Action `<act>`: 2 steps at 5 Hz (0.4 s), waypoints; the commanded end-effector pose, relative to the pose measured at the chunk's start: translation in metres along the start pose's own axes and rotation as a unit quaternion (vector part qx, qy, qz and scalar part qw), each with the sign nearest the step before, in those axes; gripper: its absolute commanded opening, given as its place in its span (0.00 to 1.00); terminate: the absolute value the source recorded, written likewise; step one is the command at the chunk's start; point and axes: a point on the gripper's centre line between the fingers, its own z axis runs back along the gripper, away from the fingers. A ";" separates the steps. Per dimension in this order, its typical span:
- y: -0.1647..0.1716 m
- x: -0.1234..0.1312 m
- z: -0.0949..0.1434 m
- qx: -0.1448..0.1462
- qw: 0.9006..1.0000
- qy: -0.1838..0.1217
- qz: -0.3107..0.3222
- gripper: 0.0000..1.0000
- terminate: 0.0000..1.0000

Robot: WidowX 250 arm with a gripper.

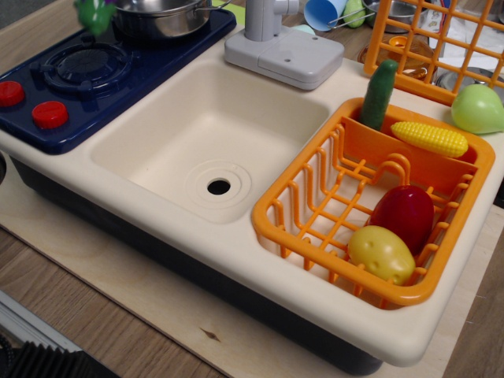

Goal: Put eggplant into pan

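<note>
Gripper out of frame, grip state unknowable | eggplant [95, 13] only a blurred green stem tip at top-left edge, just left of pan [161, 19] | pan on rear burner of blue stove [87, 67] | sink [213, 134] beside | orange basket [370, 213] right, holding vegetables.

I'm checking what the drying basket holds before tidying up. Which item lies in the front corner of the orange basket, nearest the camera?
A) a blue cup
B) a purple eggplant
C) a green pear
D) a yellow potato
D: the yellow potato rests in the front corner of the orange basket, just ahead of the dark red vegetable; the corn and cucumber sit at the back.
</note>
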 end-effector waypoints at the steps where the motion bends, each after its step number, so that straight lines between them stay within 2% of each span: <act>1: 0.005 0.047 -0.009 -0.041 0.996 -0.063 -0.036 0.00 0.00; 2: 0.008 0.060 -0.031 -0.080 0.993 -0.067 -0.051 0.00 0.00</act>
